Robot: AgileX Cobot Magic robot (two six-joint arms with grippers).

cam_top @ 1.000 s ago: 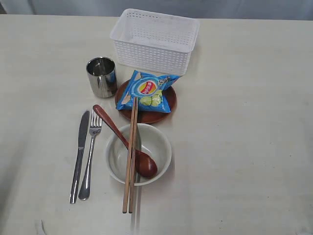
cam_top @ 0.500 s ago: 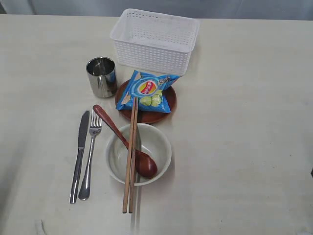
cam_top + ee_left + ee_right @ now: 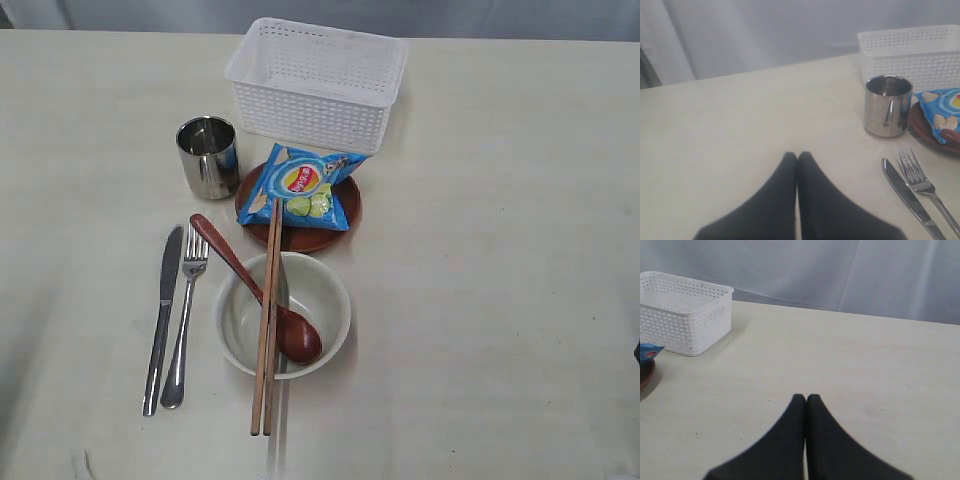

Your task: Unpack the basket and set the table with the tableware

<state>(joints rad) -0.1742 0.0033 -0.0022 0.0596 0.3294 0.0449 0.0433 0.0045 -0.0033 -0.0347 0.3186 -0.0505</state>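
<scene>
A: Exterior view: basket (image 3: 310,118) location?
B: On table (image 3: 500,260), just behind crisp packet (image 3: 302,185) on plate (image 3: 320,238); bowl (image 3: 340,300) nearer, spoon (image 3: 298,338) inside.
A: State?
B: Both pressed together: left end effector (image 3: 797,156), right end effector (image 3: 806,397).

Left gripper (image 3: 797,156): shut, with two black fingers (image 3: 775,200) pressed flat against each other along one thin, straight seam. Broad at the base, narrowing to a blunt shared tip. Nothing clamped in between. Pointed straight ahead from the wrist, level and untwisted, both halves alike in shape.

Right gripper (image 3: 806,397): the same pose, closed tight, with black fingers (image 3: 832,445) meeting along a fine central line up to the tip. Empty as well. Aimed forward from its wrist, squared up and symmetrical, seam upright.
</scene>
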